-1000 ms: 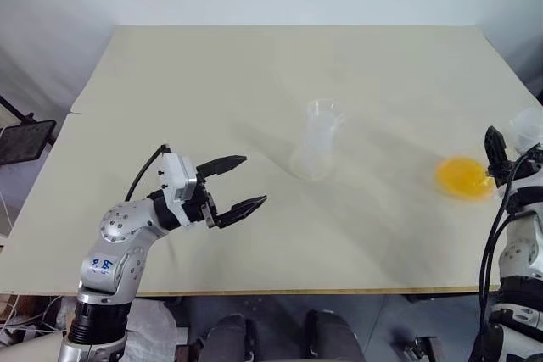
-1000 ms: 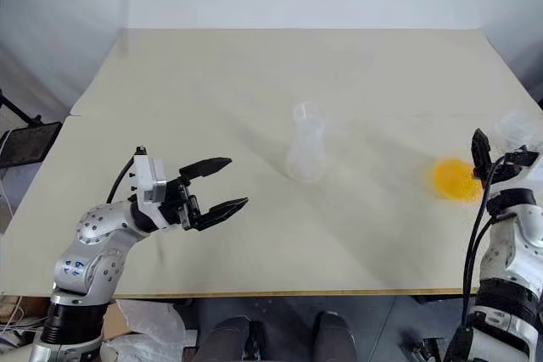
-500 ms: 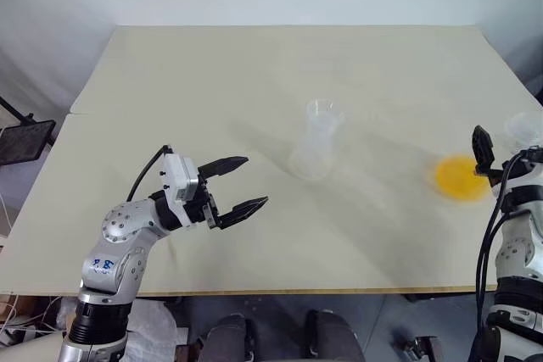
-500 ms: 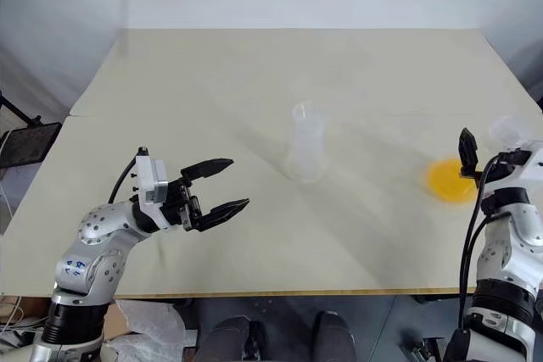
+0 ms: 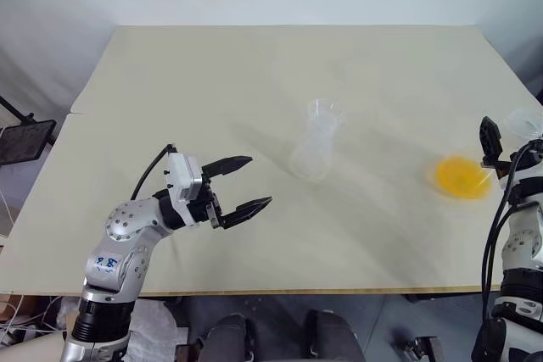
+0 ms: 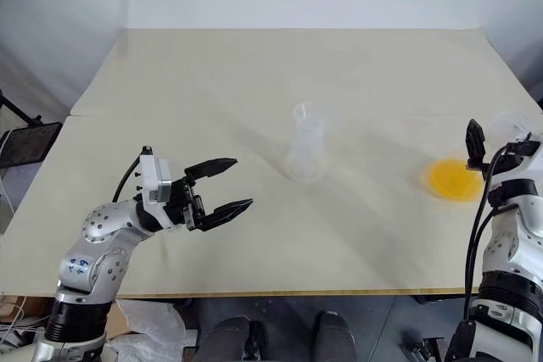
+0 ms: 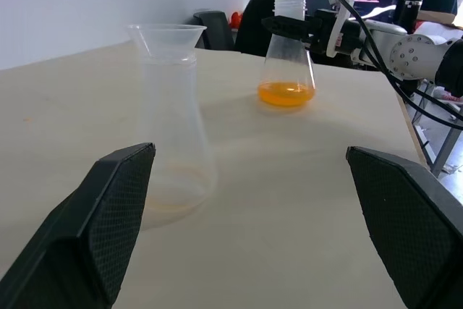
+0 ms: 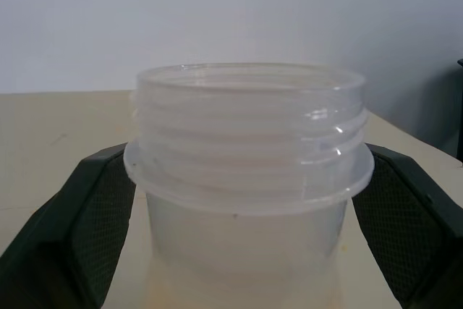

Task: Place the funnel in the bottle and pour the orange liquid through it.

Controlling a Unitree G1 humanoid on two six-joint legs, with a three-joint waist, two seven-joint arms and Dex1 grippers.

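Centrally on the table (image 5: 170, 82): bottle (image 5: 314, 146) upright, funnel (image 7: 166, 37) seated mouth-up in its neck; flask (image 7: 287, 56) of orange liquid (image 5: 461, 175) upright near right edge, neck between spread right gripper (image 8: 239, 236) fingers; left gripper (image 5: 244, 184) open, empty

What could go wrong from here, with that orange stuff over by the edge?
1. The flask of orange liquid stands near the table's right edge; the right fingers flank its neck, open. A clumsy close might tip it.
2. The funnel sits in the light bottle, which nothing holds; the left gripper is apart from it. A bump while pouring may topple both.
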